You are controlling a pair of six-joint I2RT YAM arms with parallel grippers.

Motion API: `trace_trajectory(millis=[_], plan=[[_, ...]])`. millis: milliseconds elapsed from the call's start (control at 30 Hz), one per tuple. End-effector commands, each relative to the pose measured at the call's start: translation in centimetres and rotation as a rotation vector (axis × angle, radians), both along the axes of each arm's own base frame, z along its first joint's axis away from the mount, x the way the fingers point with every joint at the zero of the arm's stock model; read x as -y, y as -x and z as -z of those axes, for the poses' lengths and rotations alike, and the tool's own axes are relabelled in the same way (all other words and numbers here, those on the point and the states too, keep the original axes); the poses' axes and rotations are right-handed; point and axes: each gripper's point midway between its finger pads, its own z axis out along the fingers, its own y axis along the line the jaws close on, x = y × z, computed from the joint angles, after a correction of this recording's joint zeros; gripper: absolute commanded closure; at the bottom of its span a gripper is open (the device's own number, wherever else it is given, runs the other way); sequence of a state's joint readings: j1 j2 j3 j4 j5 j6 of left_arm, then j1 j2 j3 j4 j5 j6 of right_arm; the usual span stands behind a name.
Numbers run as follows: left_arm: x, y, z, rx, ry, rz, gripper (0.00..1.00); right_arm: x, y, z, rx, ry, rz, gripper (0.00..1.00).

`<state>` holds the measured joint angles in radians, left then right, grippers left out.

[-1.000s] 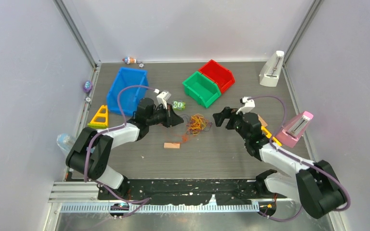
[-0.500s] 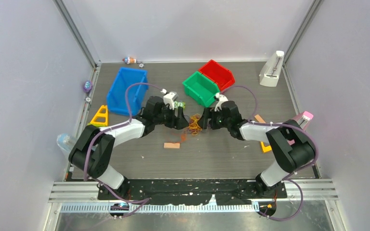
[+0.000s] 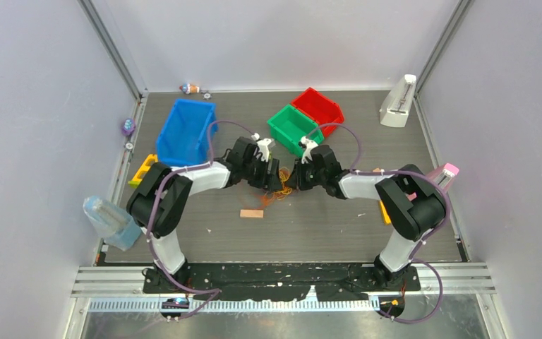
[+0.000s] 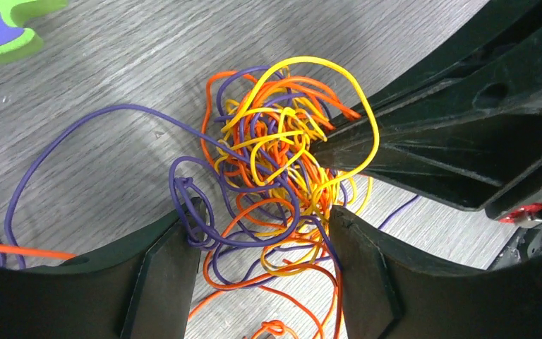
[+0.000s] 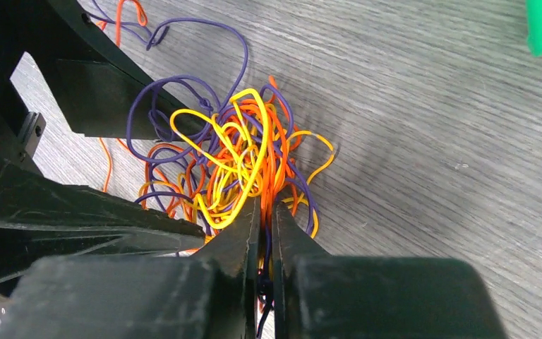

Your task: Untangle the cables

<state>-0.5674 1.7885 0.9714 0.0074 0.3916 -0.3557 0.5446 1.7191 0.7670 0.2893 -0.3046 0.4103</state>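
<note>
Right end effector [image 5: 266,206] pinches the cables [image 5: 243,159], clear only in wrist view.

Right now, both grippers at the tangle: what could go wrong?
1. The right gripper is shut on several strands of the cables at once; pulling may tighten the knot or drag the whole wad.
2. The left gripper stands open astride the tangle, holding nothing, so nothing anchors it. A purple loop lies right against it and could snag.
3. The two grippers nearly touch; a pull could knock them together.
</note>
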Motion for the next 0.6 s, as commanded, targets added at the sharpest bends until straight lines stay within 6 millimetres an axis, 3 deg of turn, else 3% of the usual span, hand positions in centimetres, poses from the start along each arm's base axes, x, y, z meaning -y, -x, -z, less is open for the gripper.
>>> trace_trajectory(millis=[0,133,233,367,433,567], plan=[[0.3,-0.4,-0.1,-0.031,-0.015,0.004,0.35,-0.9,0.1,-2.4,0.065,-0.057,-0.033,0.94],[1.3,0.0,0.8,-0.098,0.008,0.041,0.57,-0.9,0.6,-3.4,0.095,-0.086,-0.046,0.95],[1.4,0.4,1.7,-0.157,-0.009,0.055,0.97,-0.6,0.6,-3.6,0.101,-0.082,-0.038,0.95],[-0.5,-0.5,0.9,-0.08,-0.058,-0.015,1.0,1.8,-0.3,-3.9,0.135,-0.012,0.076,0.95],[-1.9,-1.1,0.4,-0.043,-0.065,-0.07,1.0,4.6,-1.2,-3.8,0.149,0.057,0.198,0.95],[-5.2,-2.2,-0.2,-0.01,-0.031,-0.2,1.0,12.4,-2.9,-3.8,0.162,0.188,0.548,0.95]])
